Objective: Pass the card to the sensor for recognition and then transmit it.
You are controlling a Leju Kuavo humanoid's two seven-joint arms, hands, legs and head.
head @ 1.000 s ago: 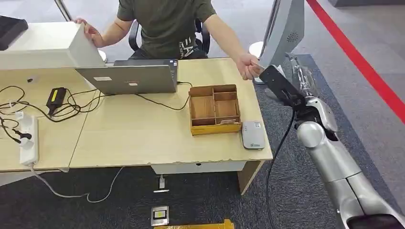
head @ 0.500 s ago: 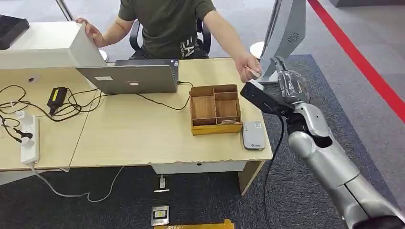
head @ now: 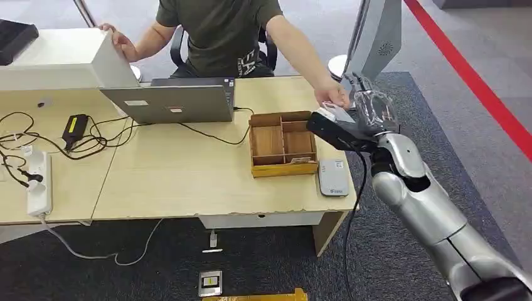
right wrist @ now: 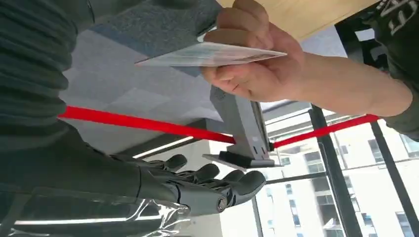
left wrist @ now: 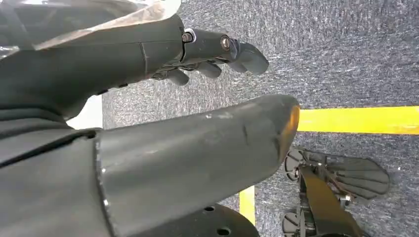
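Right wrist view: one card (right wrist: 212, 54) is pinched in a person's hand (right wrist: 257, 64), held flat just beside the right robot hand (right wrist: 197, 185), whose dark fingers (right wrist: 232, 185) are spread and hold nothing; card and robot hand are apart. In the head view the same card (head: 332, 113) sits at the person's hand (head: 331, 97), just above the far right corner of the tabletop (head: 182, 175), with the right robot hand (head: 370, 110) raised beside it, palm toward the card, on one silver arm (head: 426, 213).

One grey card sensor (head: 332, 177) lies flat near the tabletop's front right edge, just beside one wooden tray (head: 281, 144) with several compartments. Farther left stand one open laptop (head: 169, 100), one black power adapter (head: 74, 127) amid tangled cables, and one white power strip (head: 37, 182). One white box (head: 63, 59) rests at the far left, with the person's other hand (head: 116, 37) on it.

In the left wrist view the left robot hand (left wrist: 197, 98) hangs over grey carpet (left wrist: 346, 49) crossed by a yellow floor line (left wrist: 356, 120); its fingers (left wrist: 227, 49) are slightly bent with nothing in them, and it is open.
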